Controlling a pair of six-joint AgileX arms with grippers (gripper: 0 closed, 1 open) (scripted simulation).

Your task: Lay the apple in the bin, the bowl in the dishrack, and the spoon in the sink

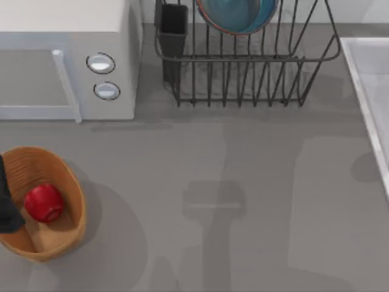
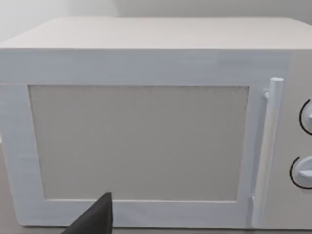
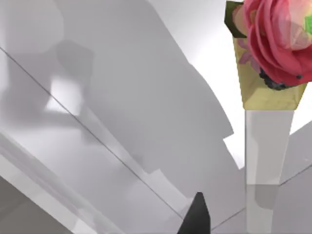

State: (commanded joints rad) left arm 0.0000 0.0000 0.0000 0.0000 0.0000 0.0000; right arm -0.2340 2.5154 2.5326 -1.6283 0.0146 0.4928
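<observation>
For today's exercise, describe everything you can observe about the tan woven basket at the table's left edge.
The bin is an oval basket with tan-orange, ribbed, woven-looking walls. It sits upright on the grey table near the top view's lower left, in front of the white microwave. The glossy red apple lies inside it, on its floor. A dark part of the left arm overlaps the bin's left side; whether they touch cannot be told.

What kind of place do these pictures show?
Probably a kitchen counter, in simulation: a white microwave with two knobs, a wire dishrack holding a blue bowl, and a sink rim at the right.
</observation>
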